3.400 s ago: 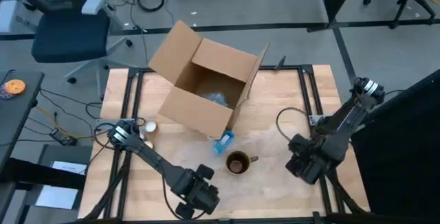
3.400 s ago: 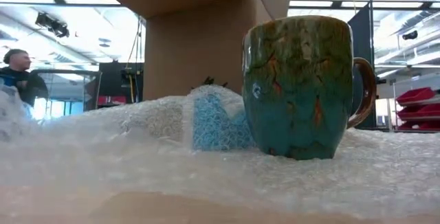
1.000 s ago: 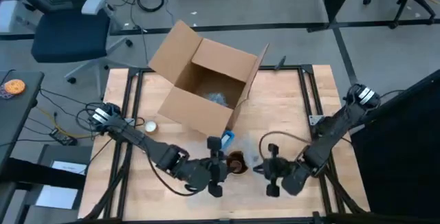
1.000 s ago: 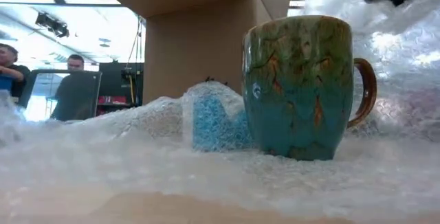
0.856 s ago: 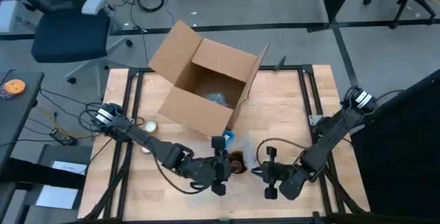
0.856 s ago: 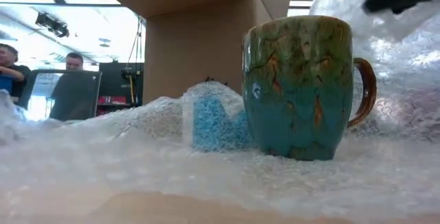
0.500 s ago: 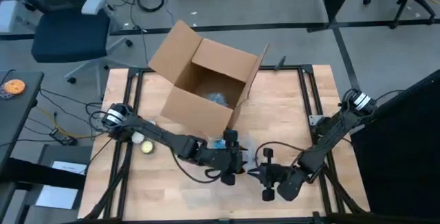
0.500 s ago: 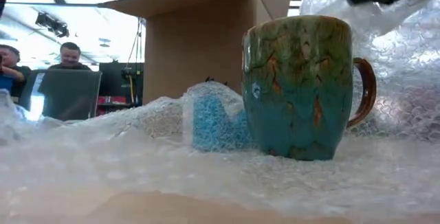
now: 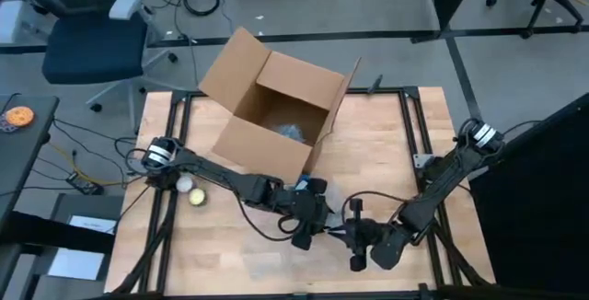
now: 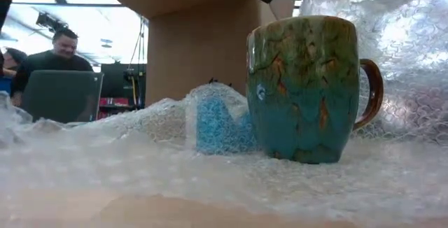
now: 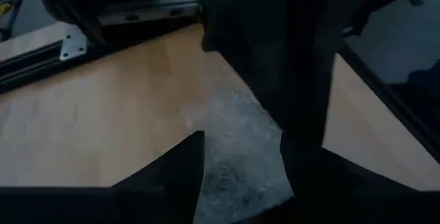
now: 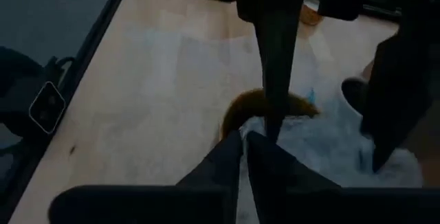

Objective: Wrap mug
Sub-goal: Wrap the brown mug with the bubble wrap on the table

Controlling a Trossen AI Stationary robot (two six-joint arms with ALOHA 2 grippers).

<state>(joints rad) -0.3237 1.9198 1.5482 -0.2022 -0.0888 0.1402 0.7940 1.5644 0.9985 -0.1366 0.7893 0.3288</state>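
teal-brown glazed mug (image 10: 305,88), upright on bubble wrap (image 10: 210,179)

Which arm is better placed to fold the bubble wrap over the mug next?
The right one, probably. The right gripper is pinched on the bubble wrap, already lifted beside the mug. The left gripper hovers open above the mug, holding nothing.

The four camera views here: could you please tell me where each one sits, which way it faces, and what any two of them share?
High view: overhead, looking down at an angle on the table, cardboard box and both arms.
Low view: at tabletop height, facing level across the bubble wrap at the mug; only a dark gripper part shows at the top.
Left wrist view: looks past the left gripper onto wrap and tabletop.
Right wrist view: looks past the right gripper at the mug's rim and the left arm.
Low and right wrist views share the mug.
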